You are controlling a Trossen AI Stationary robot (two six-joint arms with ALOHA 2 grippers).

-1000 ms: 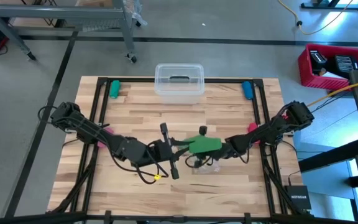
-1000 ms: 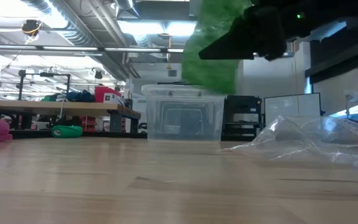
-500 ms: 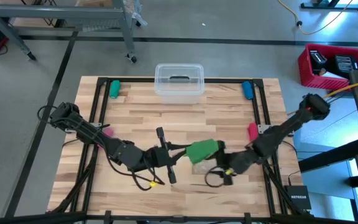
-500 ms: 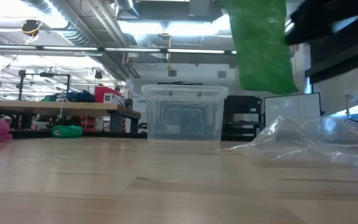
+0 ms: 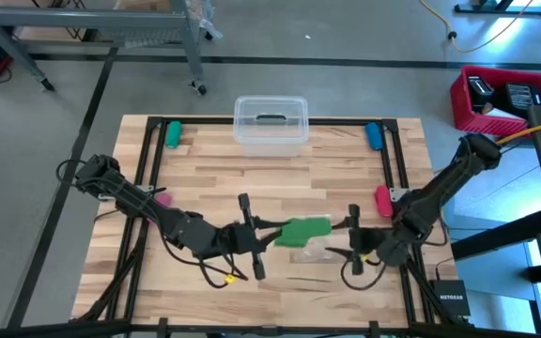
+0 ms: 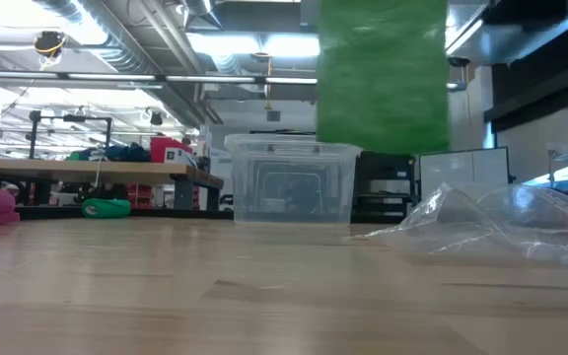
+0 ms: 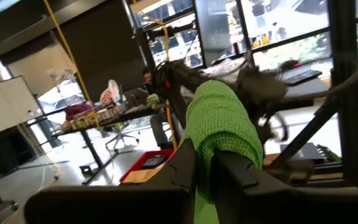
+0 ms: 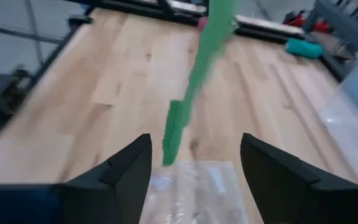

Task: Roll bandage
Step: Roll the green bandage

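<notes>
Bandage [image 5: 303,231]: bright green strip of soft knit fabric, held up off the table [image 5: 280,169] near its front middle. In the high view it reads as a short, flat green band running sideways from the left gripper [image 5: 263,235] toward the right gripper [image 5: 347,246]. Open weave and a rounded fold show only in the left wrist view, where the fabric [image 7: 219,127] bulges up over the fingers [image 7: 185,163].

Left gripper: fingers closed tight on the bandage, pinching one end of it; arm reaches in from the table's left edge.

Right gripper: fingers spread wide, nothing between them; it sits just right of the bandage's free end, apart from it.

Low view only: the bandage [image 6: 383,74] hangs as a broad green sheet, its lower edge clear of the tabletop, in front of the clear box [image 6: 292,181].

Right wrist view only: the strip [image 8: 194,81] hangs as a narrow ribbon, its tip hanging over the plastic bag [image 8: 194,186], which lies flat on the wood between the open fingers [image 8: 120,168].

Other items: clear box [image 5: 270,122] at the back middle; plastic bag [image 5: 310,253] under the bandage; green cylinder [image 5: 172,133] back left; blue cylinder [image 5: 374,135] back right; red bin [image 5: 496,99] on the floor to the right.
</notes>
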